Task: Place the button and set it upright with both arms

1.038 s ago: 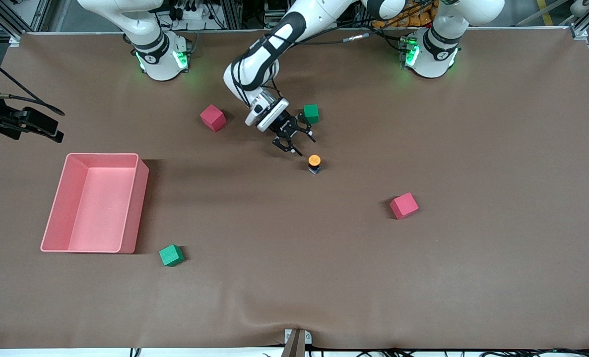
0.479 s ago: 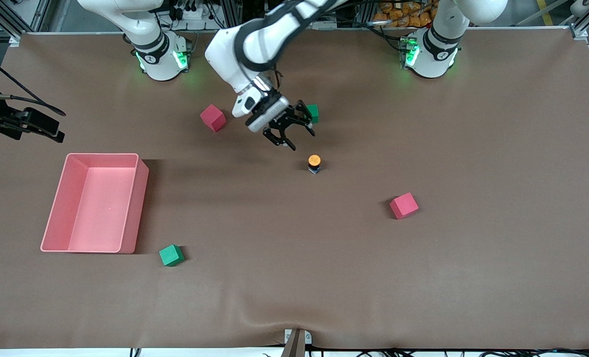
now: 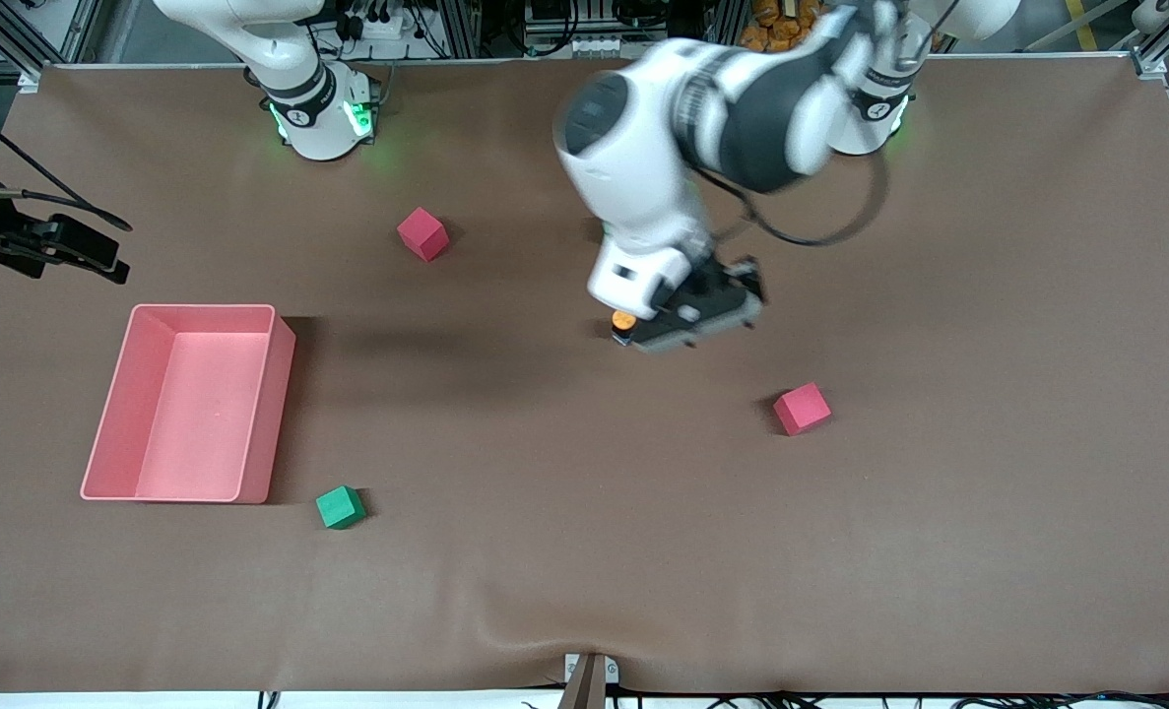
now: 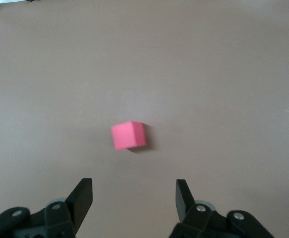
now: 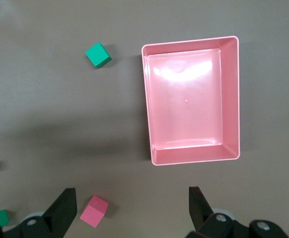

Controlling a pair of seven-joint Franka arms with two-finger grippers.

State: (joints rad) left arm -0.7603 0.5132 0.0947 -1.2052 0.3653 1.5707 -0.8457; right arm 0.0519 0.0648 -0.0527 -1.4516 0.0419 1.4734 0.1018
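Brown cloth covers the table (image 3: 939,551), with the button (image 3: 623,324) seen upright near the frame's centre, its orange cap partly hidden by the left arm's wrist. The left gripper (image 4: 134,198) is held with fingers spread apart and empty over a red cube (image 4: 129,135). The right gripper (image 5: 133,204), waiting high over the table, is spread wide and empty; a pink tray (image 5: 231,99) and a green cube (image 5: 98,54) are seen below it.
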